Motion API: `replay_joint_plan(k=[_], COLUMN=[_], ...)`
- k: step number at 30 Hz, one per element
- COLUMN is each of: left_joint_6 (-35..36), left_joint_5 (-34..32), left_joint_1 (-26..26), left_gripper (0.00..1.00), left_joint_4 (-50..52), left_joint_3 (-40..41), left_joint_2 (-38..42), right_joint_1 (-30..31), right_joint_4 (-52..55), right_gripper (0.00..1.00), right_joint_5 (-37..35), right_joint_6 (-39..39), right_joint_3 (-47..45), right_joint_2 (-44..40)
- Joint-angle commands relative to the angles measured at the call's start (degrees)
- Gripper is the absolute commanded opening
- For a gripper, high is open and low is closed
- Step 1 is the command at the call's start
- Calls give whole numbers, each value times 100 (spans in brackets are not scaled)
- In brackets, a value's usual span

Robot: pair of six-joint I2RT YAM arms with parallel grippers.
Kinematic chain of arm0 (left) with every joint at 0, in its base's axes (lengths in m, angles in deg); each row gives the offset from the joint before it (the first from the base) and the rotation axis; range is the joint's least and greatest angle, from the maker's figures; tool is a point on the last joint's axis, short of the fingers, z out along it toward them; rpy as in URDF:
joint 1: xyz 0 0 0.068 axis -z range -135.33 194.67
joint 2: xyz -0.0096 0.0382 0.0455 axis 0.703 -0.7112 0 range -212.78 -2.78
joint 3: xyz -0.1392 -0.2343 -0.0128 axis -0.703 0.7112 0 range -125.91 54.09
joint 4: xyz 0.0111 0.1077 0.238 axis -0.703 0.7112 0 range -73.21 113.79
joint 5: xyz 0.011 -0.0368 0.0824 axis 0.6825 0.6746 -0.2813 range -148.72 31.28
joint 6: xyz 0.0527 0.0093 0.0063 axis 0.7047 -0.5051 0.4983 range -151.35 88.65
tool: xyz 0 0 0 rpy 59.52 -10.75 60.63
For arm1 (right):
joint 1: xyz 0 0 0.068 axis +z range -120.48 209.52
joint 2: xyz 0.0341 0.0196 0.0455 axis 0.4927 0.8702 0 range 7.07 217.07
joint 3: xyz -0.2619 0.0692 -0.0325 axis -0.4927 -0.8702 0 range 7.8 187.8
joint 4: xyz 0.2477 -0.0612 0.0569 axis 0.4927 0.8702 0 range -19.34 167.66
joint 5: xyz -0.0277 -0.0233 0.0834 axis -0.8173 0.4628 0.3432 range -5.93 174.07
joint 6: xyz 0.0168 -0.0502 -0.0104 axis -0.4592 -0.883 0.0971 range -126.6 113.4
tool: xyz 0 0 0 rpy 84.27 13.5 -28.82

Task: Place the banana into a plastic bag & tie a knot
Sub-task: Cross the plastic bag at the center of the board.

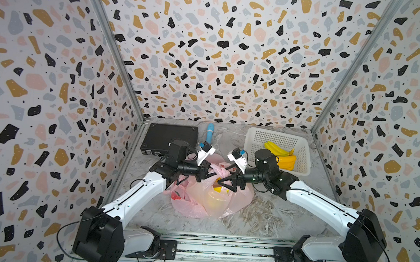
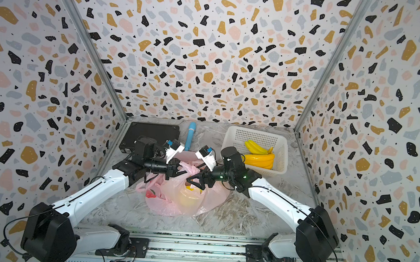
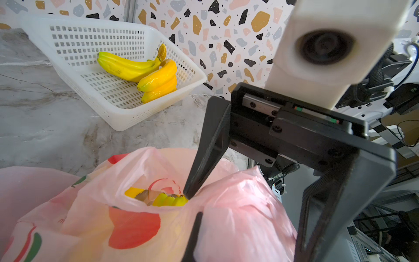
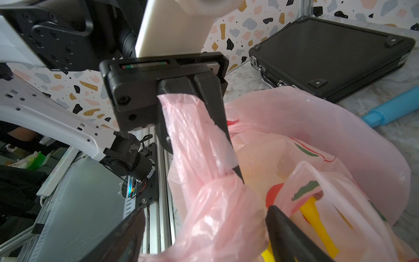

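Observation:
A pink plastic bag lies mid-table with a yellow banana showing through its mouth. My left gripper is shut on a twisted strip of the bag's rim, and the film wraps round its fingers. My right gripper is open, its fingers standing on either side of a bunched fold of the same bag without pinching it. In the left wrist view one right finger rests at the bag mouth.
A white perforated basket at the back right holds more bananas. A black case lies at the back left, with a blue cylinder beside it. Patterned walls close in three sides.

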Motion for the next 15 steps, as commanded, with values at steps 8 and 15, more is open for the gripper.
replay_joint_plan(k=[8,15], left_joint_6=[64,63], left_joint_5=[70,68], left_joint_1=[-31,-31], left_gripper=[0,0], left_joint_4=[-128,-136], left_joint_3=[33,54], left_joint_2=[104,122], right_joint_1=[-61,-420], right_joint_4=[400,777], right_gripper=[99,99], right_joint_5=[-433,-1084], right_joint_6=[-110,532], right_joint_3=[83,118], right_joint_2=[-774,-1326])
